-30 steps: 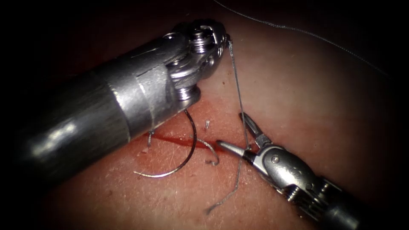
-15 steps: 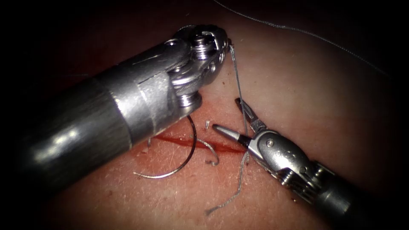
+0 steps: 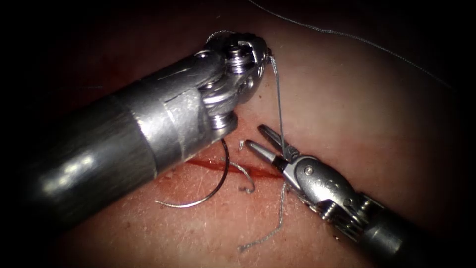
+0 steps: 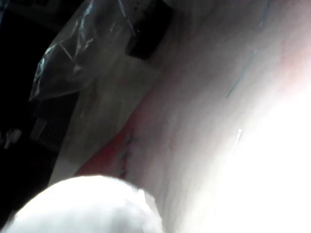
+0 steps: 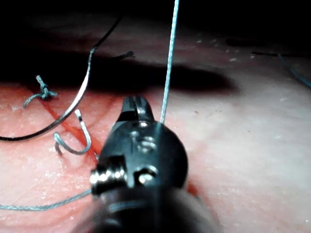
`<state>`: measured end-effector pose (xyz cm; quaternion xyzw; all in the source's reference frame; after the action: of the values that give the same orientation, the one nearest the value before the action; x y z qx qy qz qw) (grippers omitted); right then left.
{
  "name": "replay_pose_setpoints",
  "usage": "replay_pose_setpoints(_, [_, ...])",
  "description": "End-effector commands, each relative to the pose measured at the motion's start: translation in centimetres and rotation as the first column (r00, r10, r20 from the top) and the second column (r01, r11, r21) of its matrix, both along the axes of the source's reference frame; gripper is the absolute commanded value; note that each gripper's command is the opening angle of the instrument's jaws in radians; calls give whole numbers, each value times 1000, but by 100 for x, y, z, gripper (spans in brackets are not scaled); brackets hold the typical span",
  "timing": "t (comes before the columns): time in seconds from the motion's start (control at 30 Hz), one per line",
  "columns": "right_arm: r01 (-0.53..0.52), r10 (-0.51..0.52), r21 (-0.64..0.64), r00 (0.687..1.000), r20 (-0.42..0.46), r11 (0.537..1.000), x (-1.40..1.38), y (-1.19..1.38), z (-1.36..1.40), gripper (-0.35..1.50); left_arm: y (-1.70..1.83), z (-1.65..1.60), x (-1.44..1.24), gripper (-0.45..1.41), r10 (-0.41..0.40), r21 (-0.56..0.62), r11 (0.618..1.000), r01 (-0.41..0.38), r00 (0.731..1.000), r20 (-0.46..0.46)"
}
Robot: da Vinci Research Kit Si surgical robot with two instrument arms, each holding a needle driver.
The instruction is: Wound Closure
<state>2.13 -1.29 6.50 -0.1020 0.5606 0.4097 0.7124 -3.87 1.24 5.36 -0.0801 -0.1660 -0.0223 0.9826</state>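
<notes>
Pale tissue (image 4: 209, 121) slopes across the left wrist view, washed out by strong light toward one side. A reddish strip (image 4: 114, 145) runs along its edge, with faint bluish thread marks (image 4: 125, 154) beside it. A rounded, blurred pale shape (image 4: 87, 206) sits closest to the camera. Beyond the tissue lies crinkled clear plastic (image 4: 77, 53) against a dark background.

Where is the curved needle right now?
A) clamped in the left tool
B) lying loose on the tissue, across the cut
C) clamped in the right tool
B: the needle lies on the tissue, crossing the cut, apart from the right end effector, whose open jaws straddle the thread.
</notes>
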Motion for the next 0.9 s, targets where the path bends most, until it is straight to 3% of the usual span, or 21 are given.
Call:
replay_pose_setpoints(0.03, [-5,5,-1,1000,-7,1000,4,15,-9,-35,12,-9,-3,-45,-4,-8,1000,4,1000,5])
replay_pose_setpoints(0.4, [32,-31,15,999,-24,999,-11,17,-14,-35,7,-9,0,-45,1,-10,1000,-1,1000,7])
replay_pose_setpoints(0.5, [0,0,23,1000,-12,1000,-45,24,-25,-35,1,-11,14,-45,11,-12,1000,-11,1000,6])
replay_pose_setpoints(0.63, [-48,48,21,999,8,999,-107,27,-28,-35,-7,-10,37,-27,13,-33,999,-14,999,-32])
replay_pose_setpoints(0.7, [-82,82,15,996,22,997,-150,26,-22,-35,-16,-6,61,-23,12,-39,999,-15,998,-67])
replay_pose_setpoints(0.8, [-135,135,6,990,44,991,-180,26,-13,-35,-30,8,97,2,-18,-21,1000,16,993,-117])
replay_pose_setpoints(0.83, [-154,153,3,987,53,988,-183,27,-10,4,-34,12,105,14,-26,-16,1000,24,992,-126])
replay_pose_setpoints(0.87, [-166,166,0,984,58,986,-183,27,-8,29,-38,16,113,32,-33,-11,999,32,991,-127])
replay_pose_setpoints(0.9, [-179,179,-4,982,63,984,-180,25,-4,79,-47,24,126,59,-46,6,999,47,990,-134])
